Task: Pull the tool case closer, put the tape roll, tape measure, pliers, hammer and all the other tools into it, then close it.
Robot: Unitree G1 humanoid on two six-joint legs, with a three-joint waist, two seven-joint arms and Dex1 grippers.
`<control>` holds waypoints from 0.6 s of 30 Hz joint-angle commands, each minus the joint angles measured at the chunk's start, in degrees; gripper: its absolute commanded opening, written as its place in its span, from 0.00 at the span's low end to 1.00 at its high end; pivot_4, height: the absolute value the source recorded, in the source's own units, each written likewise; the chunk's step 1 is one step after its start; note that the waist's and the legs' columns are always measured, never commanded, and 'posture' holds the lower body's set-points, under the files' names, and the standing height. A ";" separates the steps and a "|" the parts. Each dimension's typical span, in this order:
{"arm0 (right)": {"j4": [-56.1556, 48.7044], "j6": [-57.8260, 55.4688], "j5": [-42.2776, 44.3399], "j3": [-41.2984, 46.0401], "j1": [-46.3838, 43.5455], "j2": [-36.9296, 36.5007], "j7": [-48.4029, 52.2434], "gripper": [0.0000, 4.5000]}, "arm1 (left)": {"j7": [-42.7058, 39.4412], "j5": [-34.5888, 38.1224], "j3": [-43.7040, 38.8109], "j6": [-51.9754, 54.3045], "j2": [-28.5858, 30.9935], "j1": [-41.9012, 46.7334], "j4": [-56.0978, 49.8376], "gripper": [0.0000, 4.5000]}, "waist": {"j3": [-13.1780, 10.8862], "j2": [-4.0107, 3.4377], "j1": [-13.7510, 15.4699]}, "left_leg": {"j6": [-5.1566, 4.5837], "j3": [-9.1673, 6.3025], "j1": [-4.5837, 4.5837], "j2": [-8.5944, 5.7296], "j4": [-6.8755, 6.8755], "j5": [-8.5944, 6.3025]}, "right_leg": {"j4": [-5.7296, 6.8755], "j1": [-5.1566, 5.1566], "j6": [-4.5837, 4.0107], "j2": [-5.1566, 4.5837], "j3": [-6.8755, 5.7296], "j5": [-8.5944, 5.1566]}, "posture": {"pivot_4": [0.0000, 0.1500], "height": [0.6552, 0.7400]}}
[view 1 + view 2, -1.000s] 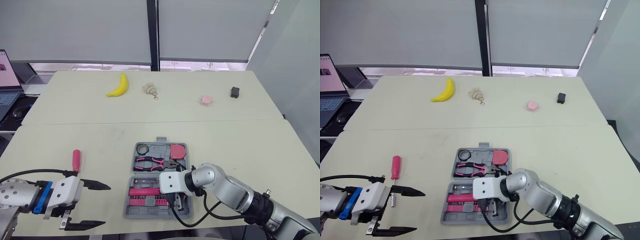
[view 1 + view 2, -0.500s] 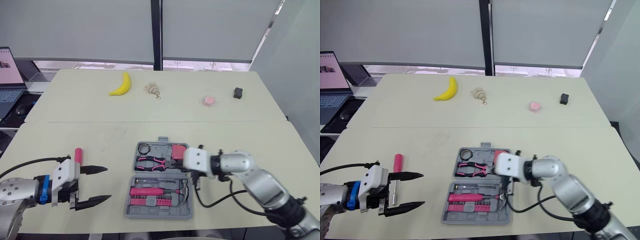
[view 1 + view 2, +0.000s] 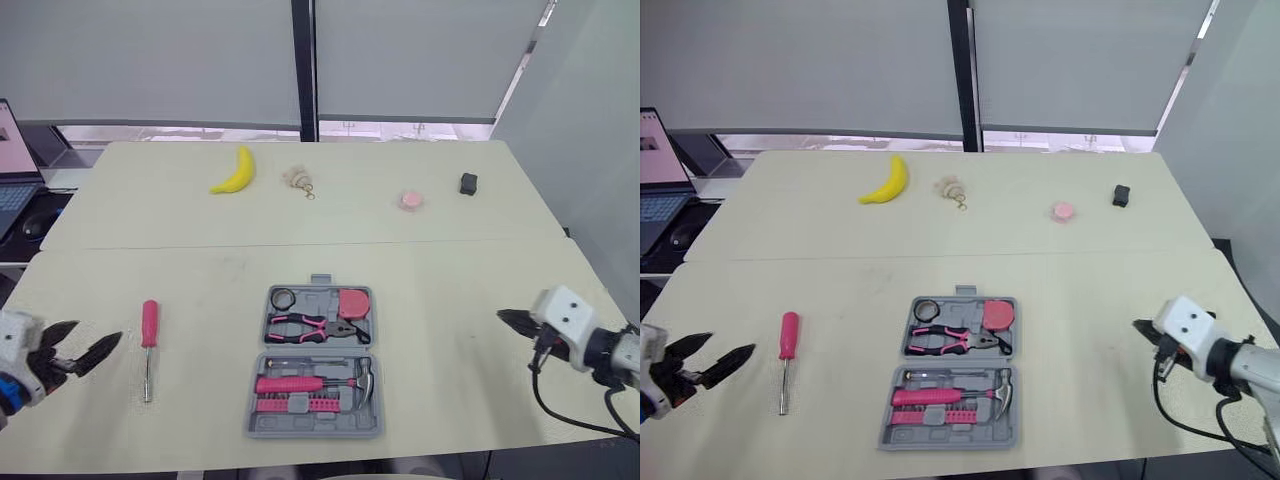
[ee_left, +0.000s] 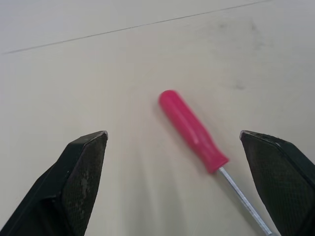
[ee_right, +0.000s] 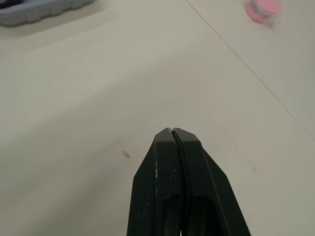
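Now, right pincer point(image 3: 504, 316): fingers pressed together on nothing, out over bare counter point(image 3: 450, 280), well to the right of the tool case point(image 3: 312, 430); a second ago it was down over the case's lower half.
Left pincer point(image 3: 97, 331): spread wide and empty, drawn back to the counter's left edge; a second ago it sat just beside the screwdriver point(image 3: 149, 328).
Screwdriver: same spot as before, flat on the counter, pink handle pointing away from the robot, left of the case and apart from it, ahead of the open left pincer.
Tool case: open and unmoved, near the counter's front edge.
Upper half: tape roll point(image 3: 279, 297), tape measure point(image 3: 354, 301), pliers point(image 3: 318, 326).
Lower half: hammer point(image 3: 300, 384) with a pink handle, lying above a row of pink bits point(image 3: 295, 404).
Far side: banana point(image 3: 234, 172), pink disc point(image 3: 411, 200), small black item point(image 3: 468, 183), all where they were.
Writing: the laptop point(image 3: 658, 210) at far left has a lit screen, too small to read.
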State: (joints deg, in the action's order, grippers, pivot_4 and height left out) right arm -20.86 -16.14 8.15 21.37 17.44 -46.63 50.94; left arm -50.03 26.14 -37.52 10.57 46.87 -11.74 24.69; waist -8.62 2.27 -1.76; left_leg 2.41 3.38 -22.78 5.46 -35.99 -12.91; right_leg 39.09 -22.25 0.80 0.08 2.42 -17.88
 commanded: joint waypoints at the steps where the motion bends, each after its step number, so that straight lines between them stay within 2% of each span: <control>1: -1.07 2.43 0.82 3.26 1.68 1.30 -1.56 0.01 | 3.42 1.39 -3.58 1.41 -0.83 -0.20 1.44 1.00 | 0.03 0.05 0.01 | 0.00 0.00 0.00 0.00 0.00 0.00 | 0.00 0.00 0.00 0.00 -0.01 0.00 | 1.00 1.00; 6: -0.92 2.38 2.25 4.99 3.75 5.82 -4.79 0.01 | 7.04 1.75 -5.90 0.99 -2.64 -0.87 3.31 1.00 | 0.11 0.16 0.04 | 0.01 -0.01 0.02 0.02 -0.01 0.00 | 0.01 0.02 -0.02 -0.03 0.02 0.04 | 1.00 1.00; 10: 1.12 2.67 4.24 6.79 5.10 7.21 -4.82 0.01 | 8.06 2.84 -7.69 1.95 -1.38 0.22 6.62 1.00 | 0.16 0.21 0.05 | 0.02 0.00 0.02 0.01 -0.02 0.00 | 0.00 0.03 -0.02 -0.06 0.04 0.05 | 1.00 1.00; 13: 1.64 1.98 6.90 7.89 5.04 6.93 -3.59 0.12 | 8.07 3.87 -8.80 3.38 -0.73 0.53 8.11 1.00 | 0.17 0.22 0.03 | 0.02 0.03 0.04 0.01 -0.01 0.00 | 0.00 0.03 -0.03 -0.07 0.03 0.05 | 1.00 1.00; 18: 2.89 2.24 8.09 8.09 5.37 5.41 -1.88 0.41 | 7.98 3.86 -9.23 3.80 -0.75 0.07 8.44 1.00 | 0.19 0.23 0.03 | 0.03 0.04 0.05 0.01 -0.01 -0.01 | 0.00 0.03 -0.04 -0.07 0.03 0.06 | 1.00 1.00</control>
State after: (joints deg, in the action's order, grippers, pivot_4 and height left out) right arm -17.68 -14.39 15.07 27.90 22.60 -40.31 48.44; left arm -41.93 29.24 -45.00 14.58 44.84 -11.25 33.55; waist -8.44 2.50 -1.73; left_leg 2.44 3.41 -22.74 5.47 -35.99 -12.92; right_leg 39.09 -22.22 0.76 0.00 2.45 -17.82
